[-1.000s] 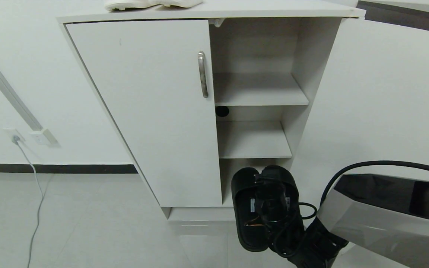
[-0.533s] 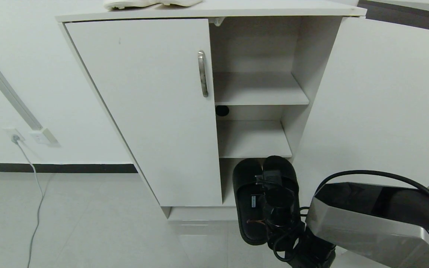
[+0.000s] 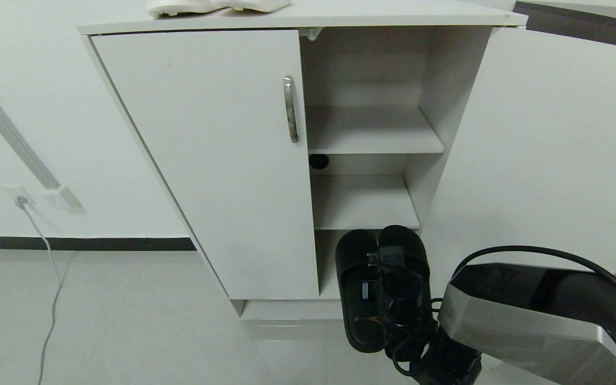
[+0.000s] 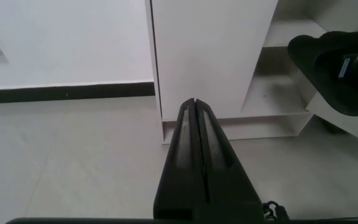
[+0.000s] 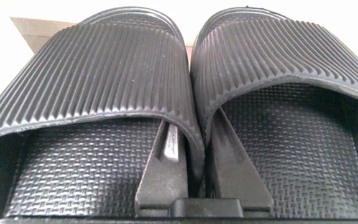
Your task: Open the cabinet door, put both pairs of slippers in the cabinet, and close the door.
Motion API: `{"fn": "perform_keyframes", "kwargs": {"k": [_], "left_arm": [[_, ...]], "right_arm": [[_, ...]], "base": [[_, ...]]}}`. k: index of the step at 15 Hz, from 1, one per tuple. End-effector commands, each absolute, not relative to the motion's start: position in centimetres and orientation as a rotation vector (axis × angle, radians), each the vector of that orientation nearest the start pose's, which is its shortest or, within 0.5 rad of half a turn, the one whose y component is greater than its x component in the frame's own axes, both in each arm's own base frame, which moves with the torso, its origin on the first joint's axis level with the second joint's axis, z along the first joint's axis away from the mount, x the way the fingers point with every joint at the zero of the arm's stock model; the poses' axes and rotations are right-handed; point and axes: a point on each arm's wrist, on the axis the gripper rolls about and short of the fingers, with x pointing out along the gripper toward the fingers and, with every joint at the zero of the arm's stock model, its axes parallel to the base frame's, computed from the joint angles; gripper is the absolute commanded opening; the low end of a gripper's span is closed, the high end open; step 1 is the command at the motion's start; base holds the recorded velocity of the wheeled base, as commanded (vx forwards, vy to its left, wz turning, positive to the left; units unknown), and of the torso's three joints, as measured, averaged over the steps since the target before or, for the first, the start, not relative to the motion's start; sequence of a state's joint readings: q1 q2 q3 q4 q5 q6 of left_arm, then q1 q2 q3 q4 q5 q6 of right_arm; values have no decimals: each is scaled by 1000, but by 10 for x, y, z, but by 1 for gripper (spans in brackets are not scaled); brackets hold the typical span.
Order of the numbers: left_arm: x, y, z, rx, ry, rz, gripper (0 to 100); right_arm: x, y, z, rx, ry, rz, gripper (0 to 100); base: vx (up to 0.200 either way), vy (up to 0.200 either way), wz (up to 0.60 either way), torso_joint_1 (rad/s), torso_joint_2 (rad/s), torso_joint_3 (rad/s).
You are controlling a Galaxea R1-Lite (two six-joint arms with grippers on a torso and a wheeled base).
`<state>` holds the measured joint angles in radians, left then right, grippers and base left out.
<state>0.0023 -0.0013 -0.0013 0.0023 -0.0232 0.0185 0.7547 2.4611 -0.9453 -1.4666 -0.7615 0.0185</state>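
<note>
step: likely bringing black slippers point(image 3: 364, 289) to middle compartment of cabinet point(image 3: 463, 69)
slippers: lower centre of head frame, side by side, toes in front of the lower shelf point(image 3: 364, 206), heels out in front of the cabinet
right gripper point(image 5: 197, 171): clamped on the pair, one finger inside each slipper, the two adjoining inner walls pinched between
left gripper point(image 4: 194, 140): fingers pressed together, nothing held; low, facing the cabinet base
doors: open door point(image 3: 543, 149) swung wide at right of frame; closed door point(image 3: 206, 160) at centre-left, with handle point(image 3: 290, 109)
approach: push straight in along the slipper axis, soles level and low
clearance: watch closed-door edge left of the pair, cabinet side panel right of it, lower shelf beneath the soles, upper shelf above the toes
depth: heels fully past the front edge, otherwise door probably fouls on closing
release: spread fingers only once soles sit on the compartment floor, then back out along the same line
risk: grip only on thin walls, so pair may sag or twist; go slow
remaining: white slippers point(image 3: 217, 5) on cabinet top, upper centre-left; door closing after
</note>
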Motion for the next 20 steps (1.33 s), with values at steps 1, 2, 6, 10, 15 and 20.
{"fn": "perform_keyframes", "kwargs": {"k": [1,2,6,10,15,20], "left_arm": [[-23,-1,75,18,1,-20,0],[-23,-1,75,18,1,-20,0],[-23,-1,75,18,3,-20,0],[-23,-1,75,14,1,-20,0],[-23,-1,75,11,1,-18,0],[-23,-1,75,12,1,-18,0]], "right_arm": [[313,272,15,-12,32,-9,0],[313,272,15,-12,32,-11,0],[313,271,17,-8,28,-11,0],[315,271,18,-8,28,-13,0],[326,275,23,-12,34,9,0],[359,270,34,-21,52,-14,0]], "base": [[200,0,0,-2,2,2],[200,0,0,12,2,2],[200,0,0,8,4,2],[150,0,0,2,3,2],[0,0,0,0,0,0],[0,0,0,0,0,0]]}}
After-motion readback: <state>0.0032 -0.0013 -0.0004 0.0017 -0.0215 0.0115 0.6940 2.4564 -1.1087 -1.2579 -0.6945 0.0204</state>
